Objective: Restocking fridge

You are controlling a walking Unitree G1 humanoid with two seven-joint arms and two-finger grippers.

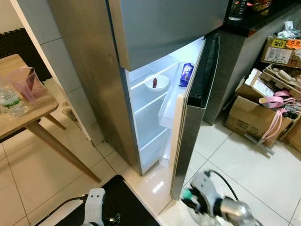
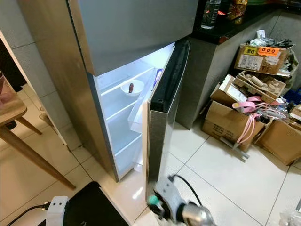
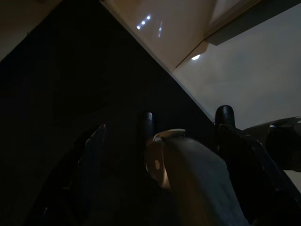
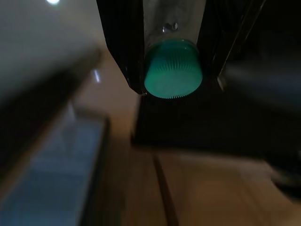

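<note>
At the far left I see one wooden table [image 1: 28, 113] with one pink cup [image 1: 26, 81] and one water bottle [image 1: 9, 100]. My left gripper [image 3: 186, 127], low in the frame, stands spread over a dark mat [image 1: 117, 202]. Centre frame, the fridge [image 1: 141, 70] is open: one white bowl [image 1: 157, 83] on the shelf, one blue carton [image 1: 186, 74] in the door. Lower right, my right gripper [image 4: 171, 77] pinches one green-capped bottle [image 4: 173, 70], apparently clear. Cardboard boxes [image 1: 251, 115] fill the right.

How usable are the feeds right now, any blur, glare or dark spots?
Left eye view: sharp, fridge interior brightly lit, its light mirrored on the glossy white floor tiles. Right eye view: right gripper slightly blurred. Left wrist view: very dark, left gripper faint. Right wrist view: green-capped clear bottle clear, background blurred.
</note>
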